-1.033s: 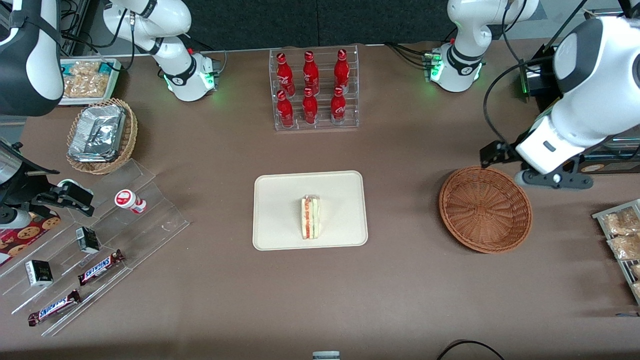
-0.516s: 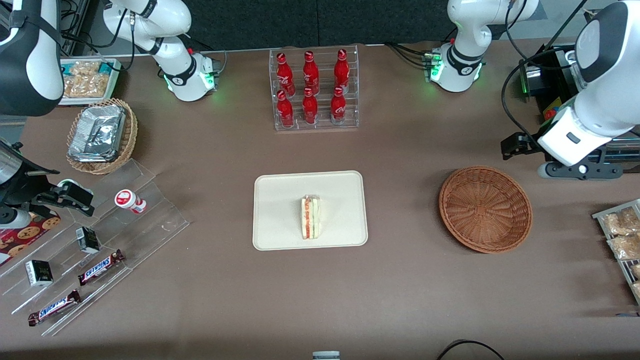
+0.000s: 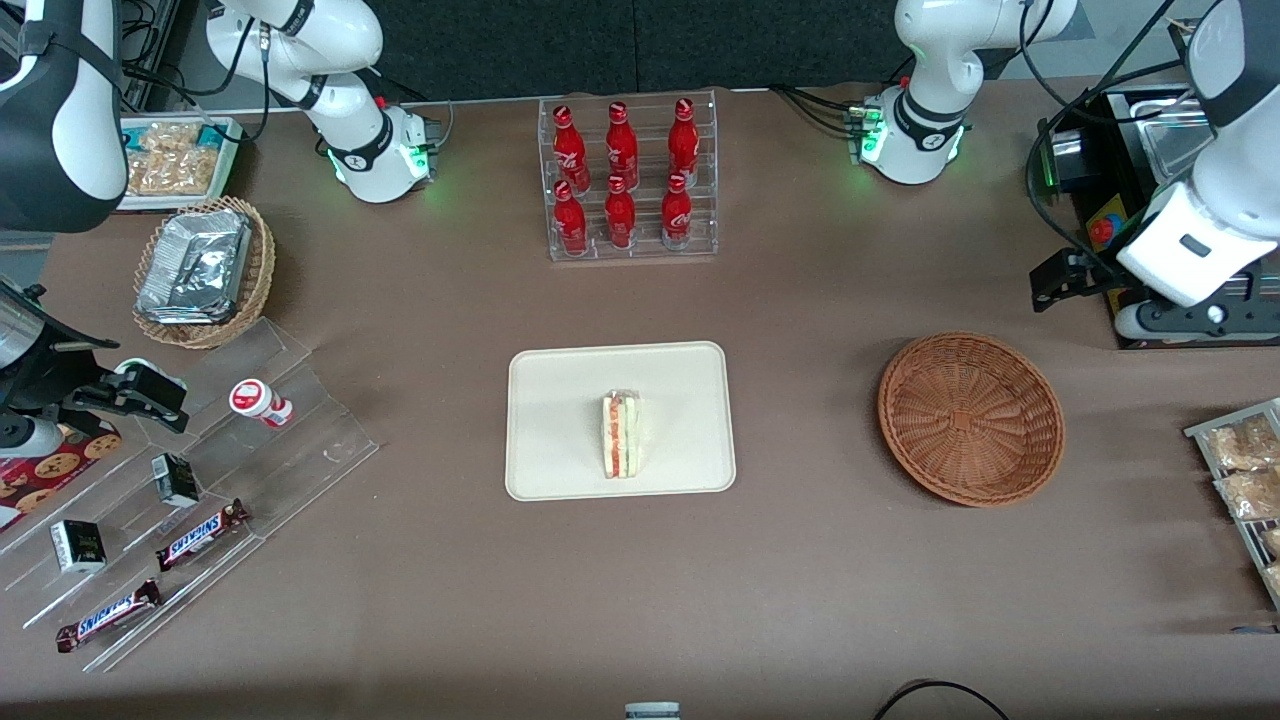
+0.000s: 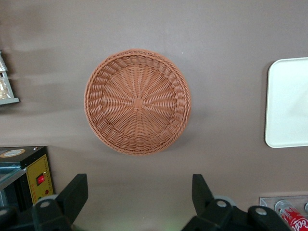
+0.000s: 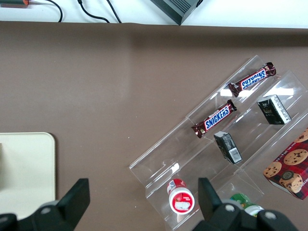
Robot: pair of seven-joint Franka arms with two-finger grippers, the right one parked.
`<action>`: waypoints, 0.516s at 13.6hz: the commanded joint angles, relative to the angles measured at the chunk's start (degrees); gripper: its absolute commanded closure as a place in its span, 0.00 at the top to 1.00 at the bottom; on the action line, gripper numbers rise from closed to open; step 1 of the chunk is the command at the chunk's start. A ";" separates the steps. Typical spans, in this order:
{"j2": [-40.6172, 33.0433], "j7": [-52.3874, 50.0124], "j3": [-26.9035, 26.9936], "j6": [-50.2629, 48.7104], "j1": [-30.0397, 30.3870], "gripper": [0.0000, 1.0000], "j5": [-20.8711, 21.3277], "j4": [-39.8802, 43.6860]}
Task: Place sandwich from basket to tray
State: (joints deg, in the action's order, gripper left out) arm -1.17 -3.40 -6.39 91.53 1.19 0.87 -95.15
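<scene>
The wrapped sandwich (image 3: 621, 435) is lying on the cream tray (image 3: 560, 400) near the tray's middle, its red and green filling edge showing, well apart from the wicker basket (image 3: 970, 418). The basket is sitting on the brown table (image 3: 800, 600) toward the working arm's end and is holding nothing; the left wrist view is showing its bare woven floor (image 4: 137, 102) and one rounded end of the tray (image 4: 288, 103) to one side of it.

The left arm's gripper (image 4: 139, 195) is hanging above the table, clear of the basket and farther from the front camera than it. Its two fingers (image 4: 73, 192) are standing spread wide with nothing between them. In the front view the gripper body (image 3: 1195, 318) is sitting over the edge of a black machine (image 3: 1105, 170) at the working arm's end of the table.

A clear rack of six red cola bottles (image 3: 625, 180) is standing farther from the front camera than the tray. Toward the parked arm's end, a lighter wicker basket of foil packs (image 3: 200, 270) and a clear stepped rack with Snickers bars (image 3: 200, 533) are resting on the table. Bagged beige snacks (image 3: 1245, 470) are lying near the reddish basket at the working arm's end.
</scene>
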 commanded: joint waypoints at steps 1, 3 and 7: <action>-4.89 0.85 -0.55 1.98 1.27 0.96 -0.26 -4.34; -6.47 0.77 -0.55 1.98 1.18 0.96 -0.69 -4.69; -8.76 0.77 -0.55 1.54 1.27 0.97 -1.66 -4.25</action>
State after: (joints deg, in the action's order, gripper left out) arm -7.21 -3.38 -6.41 92.40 1.56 -0.06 -97.45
